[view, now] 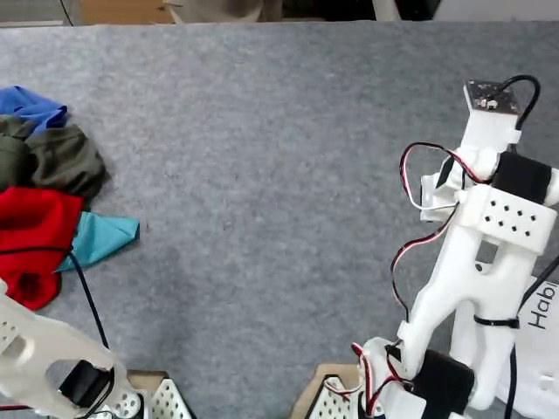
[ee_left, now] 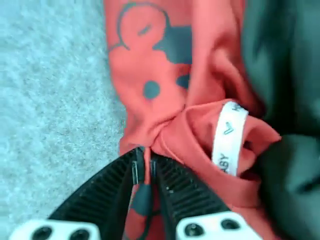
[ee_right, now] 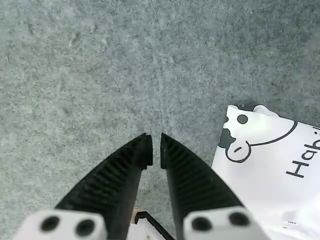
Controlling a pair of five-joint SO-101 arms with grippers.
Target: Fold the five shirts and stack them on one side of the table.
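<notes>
Where the left arm point(view: 39, 358) crouches at the near left corner of the tabletop point(view: 262, 175), the left tool point(ee_left: 145, 164) is pinched tight on a fold of the red shirt point(ee_left: 150, 55), just beside the collar with its white label point(ee_left: 229, 137). Over on the near right stands the right arm point(view: 476, 262), and a white shirt point(ee_right: 270, 170) with a dark print lies flat beneath and beside it, at the tabletop's edge. The right tool point(ee_right: 156, 150) points down at the grey surface, its fingers almost touching with a thin slit between them and no cloth in it; a corner of the white shirt lies just beside it. Back on the left, the red shirt sits crumpled against the left edge, with a teal shirt point(view: 105, 236) poking out from under it toward the middle. Behind the red one, and touching it, a green shirt point(view: 61, 157) is bunched up. Farthest off, a blue shirt point(view: 31, 105) peeks out from behind the green one.
</notes>
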